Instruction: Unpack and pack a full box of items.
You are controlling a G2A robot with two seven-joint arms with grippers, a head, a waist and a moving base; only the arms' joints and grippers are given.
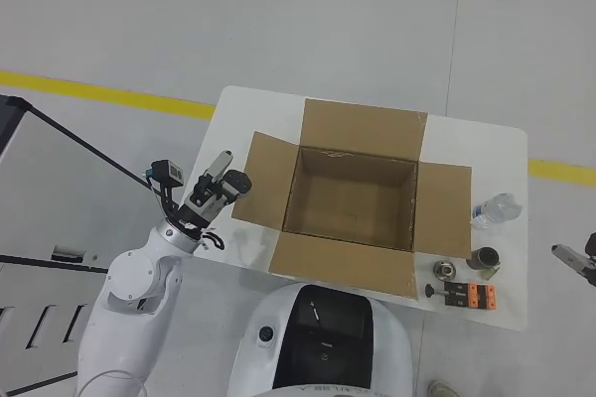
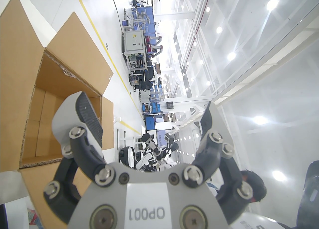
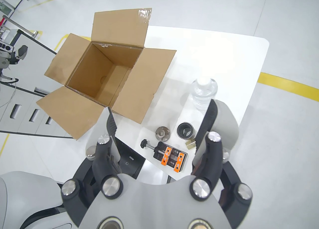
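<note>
The left gripper (image 1: 226,174) hangs with its fingers spread apart and nothing between them. Right beside it stands the cardboard box (image 1: 350,129), all four flaps folded out. The flap nearest this gripper lies just by the fingertips, and I cannot tell whether they touch. In the left wrist view the gripper (image 2: 145,100) points past the box (image 2: 22,40), whose open top sits to one side of the fingers.

The right gripper (image 1: 581,250) is also spread wide and holds nothing. It hangs out past the edge of the white tabletop (image 1: 497,134), over the floor. The unpacked items lie between this gripper and the box, on the strip of tabletop beside the box's flap.

In the right wrist view, between the fingers of the gripper (image 3: 161,108), a small vise (image 3: 169,156) with orange jaw pads lies closest. A round metal flange (image 3: 162,133) and a black cylinder (image 3: 185,131) are just beyond it. A small brass fitting (image 3: 190,144) touches the cylinder on the gripper's side. A clear water bottle (image 3: 204,93) lies farther out, near this gripper's pale finger (image 3: 224,120) as seen. The box (image 3: 154,75) sits beyond all of these on the tabletop (image 3: 224,53), and its bare cardboard bottom shows.

From above, the vise (image 1: 467,294), flange (image 1: 443,268), cylinder (image 1: 487,260) and bottle (image 1: 497,209) sit close together.
</note>
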